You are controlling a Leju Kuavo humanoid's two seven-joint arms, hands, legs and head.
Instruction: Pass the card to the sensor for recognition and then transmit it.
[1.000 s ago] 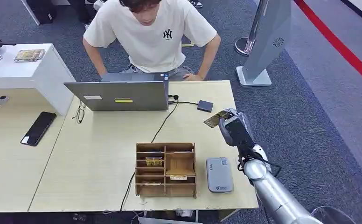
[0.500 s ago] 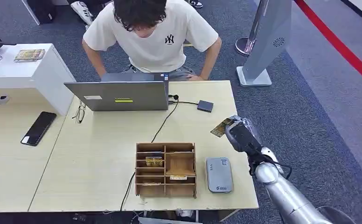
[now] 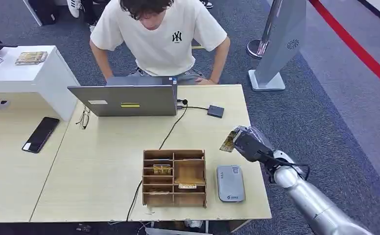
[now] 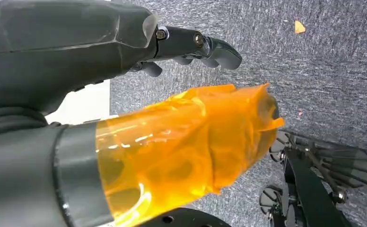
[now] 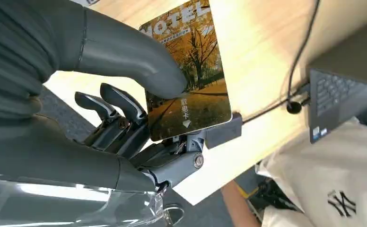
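While pinching the card (thumb on top), right hand now drawn back nearer the reader.

Bare tabletop w/ cable, organizer probably flanking reader.

card: golden autumn trees, white lettering | right hand: grey thumb, dark fingers | left hand: dark, thumb in orange film | sensor: grey | organizer: brown | table: pale wood | carpet: blue-grey, red stripe | person's shirt: cream, black logo
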